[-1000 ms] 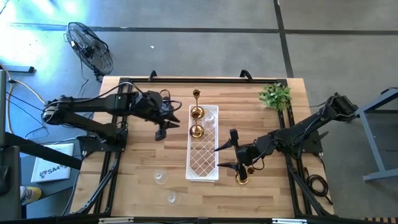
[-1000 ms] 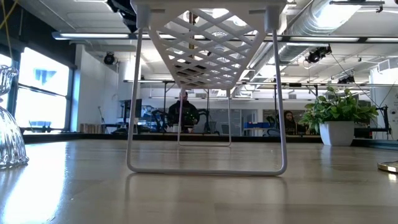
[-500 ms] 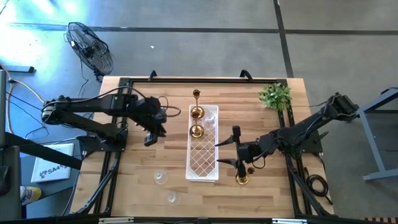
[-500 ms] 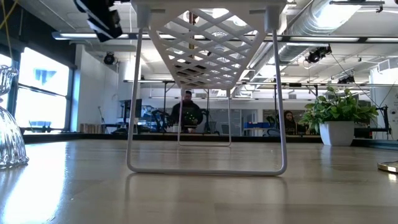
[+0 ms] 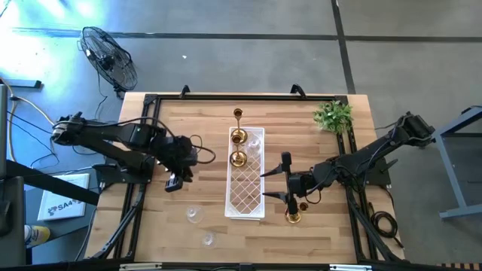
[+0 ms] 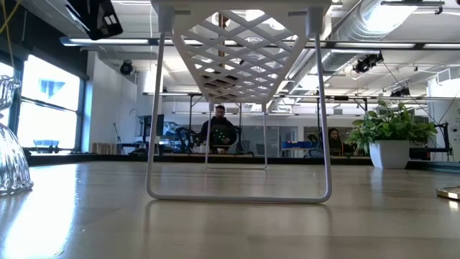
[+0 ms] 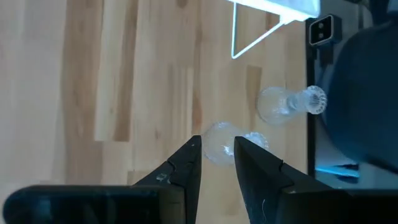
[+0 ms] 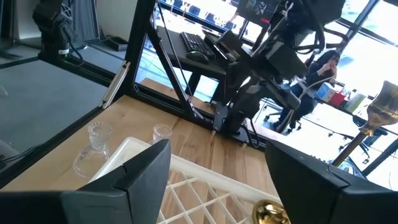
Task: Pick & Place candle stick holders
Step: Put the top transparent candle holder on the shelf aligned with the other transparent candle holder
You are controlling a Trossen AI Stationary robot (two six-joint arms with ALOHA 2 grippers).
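Note:
Two clear glass holders [image 5: 194, 214] [image 5: 208, 239] stand on their bases on the table near its near-left edge; they also show in the left wrist view [image 7: 217, 142] [image 7: 287, 103]. My left gripper [image 5: 175, 183] [image 7: 217, 149] hovers above them, empty, its fingers a little apart. Two brass holders [image 5: 238, 137] [image 5: 238, 158] stand in the white lattice tray [image 5: 246, 197], with a clear one [image 5: 256, 149] beside them. The taller brass holder [image 5: 238, 115] stands in the tray's far end. My right gripper [image 5: 280, 181] [image 8: 227, 168] is wide open and empty, right of the tray. A brass holder [image 5: 292, 215] stands just to its near side.
A small green plant [image 5: 333, 115] stands at the far right corner. The tray stands on thin wire legs [image 6: 152, 129]. A person [image 6: 219, 129] stands in the room beyond the table. Bare wood lies left of the tray.
My left gripper has gone from beside the tray's far end toward the table's near and left edges, and now hangs above the two glass holders. My right gripper has kept still.

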